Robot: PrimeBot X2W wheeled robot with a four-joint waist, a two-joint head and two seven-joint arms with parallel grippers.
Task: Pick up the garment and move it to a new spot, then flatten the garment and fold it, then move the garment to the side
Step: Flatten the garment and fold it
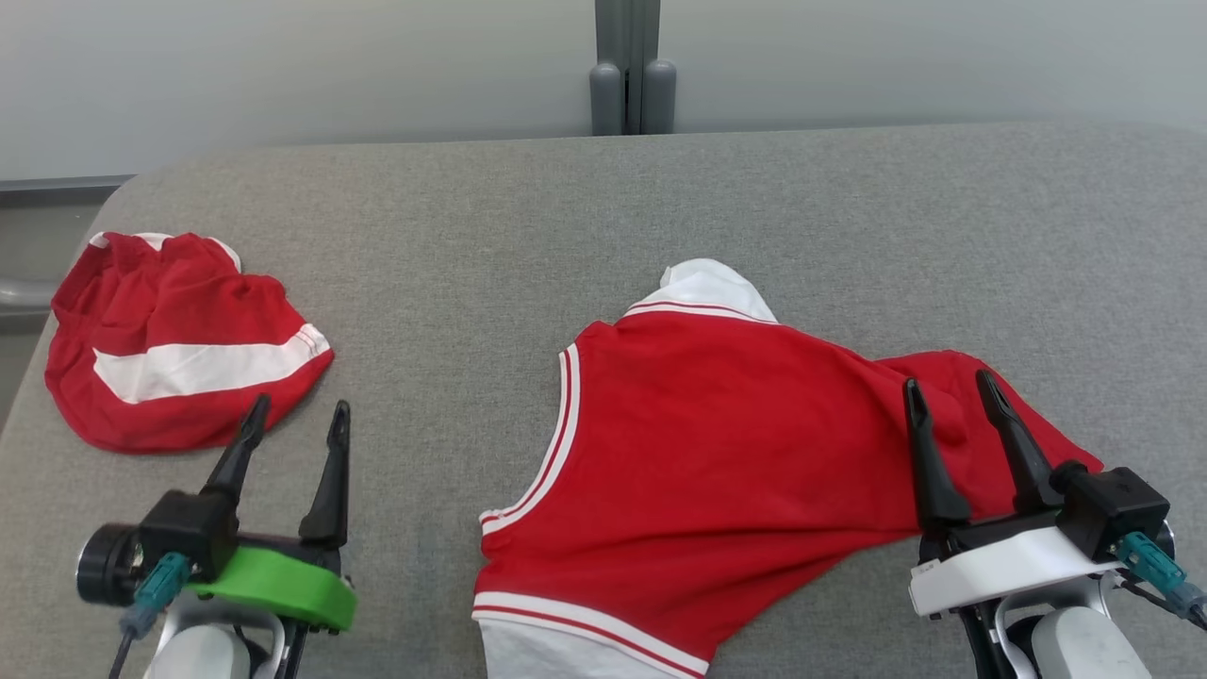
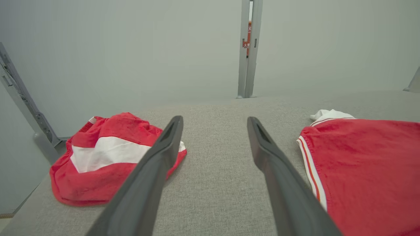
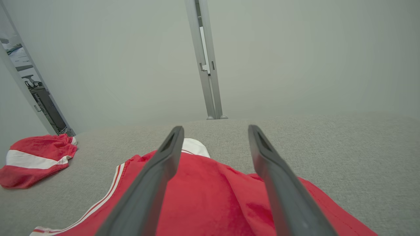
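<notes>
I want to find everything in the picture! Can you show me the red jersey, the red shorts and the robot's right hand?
red jersey (image 1: 717,443), head view, middle of its red front.
red shorts (image 1: 189,366), head view, on the white stripe.
right hand (image 1: 947,379), head view, midway between its two fingertips.

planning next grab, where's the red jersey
Head view: the red jersey lies centre-right on the grey surface, its right part beneath the right end effector.
</notes>
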